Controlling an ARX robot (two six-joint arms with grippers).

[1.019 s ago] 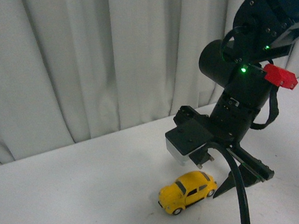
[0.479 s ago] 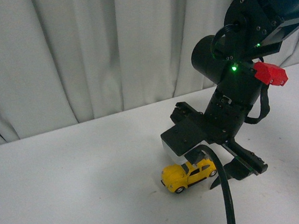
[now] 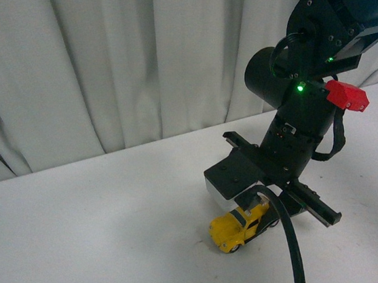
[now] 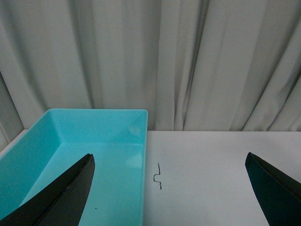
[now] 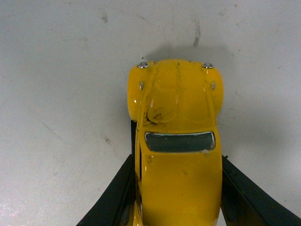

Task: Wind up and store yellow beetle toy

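The yellow beetle toy [image 3: 238, 228] sits on the white table under my right arm, near the front middle. My right gripper [image 3: 262, 216] is shut on it, one black finger against each side. In the right wrist view the toy [image 5: 176, 141] shows from above, hood and dark windscreen pointing away, with the fingers [image 5: 117, 193] pressed against its doors. My left gripper [image 4: 169, 188] is open and empty, above the table beside a turquoise bin [image 4: 84, 141]. The left arm does not show in the front view.
The turquoise bin is an open rectangular tray, empty inside, against the white curtain [image 3: 132, 59]. A small black mark [image 4: 158, 175] is on the white table [image 3: 83, 229] beside the bin. A black cable [image 3: 294, 252] hangs from the right arm.
My right gripper came down over the toy and its fingers closed on the toy's sides. The toy sat free on the table a second ago. The view has shifted a little.
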